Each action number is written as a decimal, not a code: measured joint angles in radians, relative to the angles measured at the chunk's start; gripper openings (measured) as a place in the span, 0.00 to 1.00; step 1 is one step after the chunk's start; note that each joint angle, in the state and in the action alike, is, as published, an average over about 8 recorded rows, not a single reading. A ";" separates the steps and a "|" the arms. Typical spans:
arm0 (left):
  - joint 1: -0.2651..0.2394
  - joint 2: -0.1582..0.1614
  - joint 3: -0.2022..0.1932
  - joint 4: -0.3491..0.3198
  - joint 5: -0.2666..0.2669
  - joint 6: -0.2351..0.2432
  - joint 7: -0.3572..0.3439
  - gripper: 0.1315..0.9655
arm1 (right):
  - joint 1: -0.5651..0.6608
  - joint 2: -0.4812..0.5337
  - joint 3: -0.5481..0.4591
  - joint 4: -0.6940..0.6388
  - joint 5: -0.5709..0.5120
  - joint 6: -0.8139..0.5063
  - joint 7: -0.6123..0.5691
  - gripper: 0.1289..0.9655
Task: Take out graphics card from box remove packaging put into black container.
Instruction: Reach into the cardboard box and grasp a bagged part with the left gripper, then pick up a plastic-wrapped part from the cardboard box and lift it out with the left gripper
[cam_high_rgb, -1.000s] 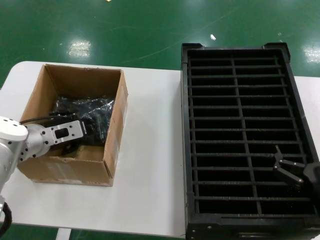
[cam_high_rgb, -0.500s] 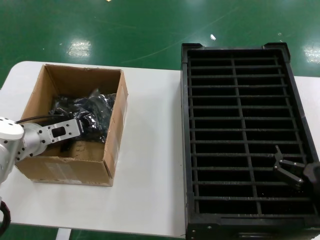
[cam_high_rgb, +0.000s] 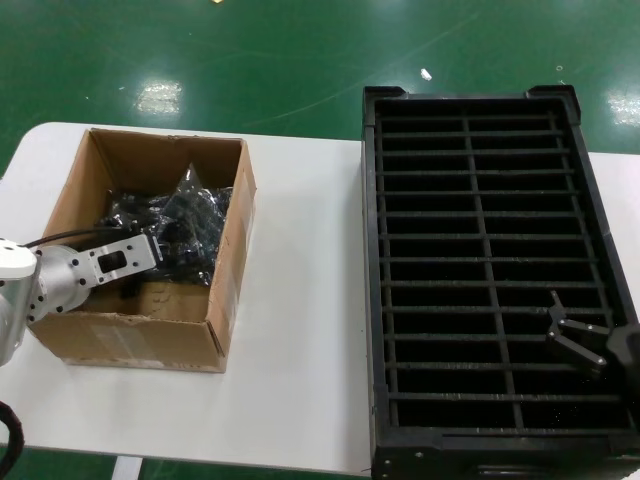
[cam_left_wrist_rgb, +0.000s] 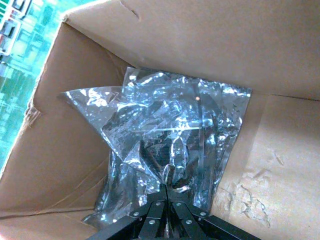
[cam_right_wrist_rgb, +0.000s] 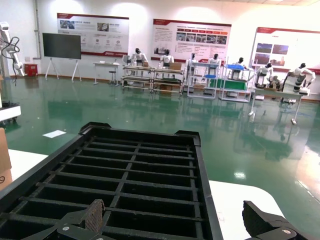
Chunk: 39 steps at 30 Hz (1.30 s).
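The brown cardboard box stands on the left of the white table. Inside it lies the crinkly translucent packaging. My left gripper is inside the box, shut on the near edge of the bag, and part of the bag stands up. In the left wrist view the jaws pinch the shiny bag away from the box walls. Only a dark shape shows through the plastic; the graphics card cannot be made out. The black container stands on the right. My right gripper hangs open and empty over its near right slots.
Bare white table lies between the box and the crate. The table's front edge is close to the box's near wall. Green floor lies beyond the table.
My left gripper has drawn back a little toward the box's near left side, holding the bag. The bag has bunched and risen higher in the box. The right arm has not moved.
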 joint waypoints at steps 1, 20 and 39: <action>0.000 0.000 -0.003 0.000 -0.003 0.001 0.003 0.02 | 0.000 0.000 0.000 0.000 0.000 0.000 0.000 1.00; -0.023 -0.015 -0.055 -0.002 -0.054 0.072 0.060 0.01 | 0.000 0.000 0.000 0.000 0.000 0.000 0.000 1.00; -0.039 -0.053 -0.120 -0.007 -0.118 0.168 0.135 0.01 | 0.000 0.000 0.000 0.000 0.000 0.000 0.000 1.00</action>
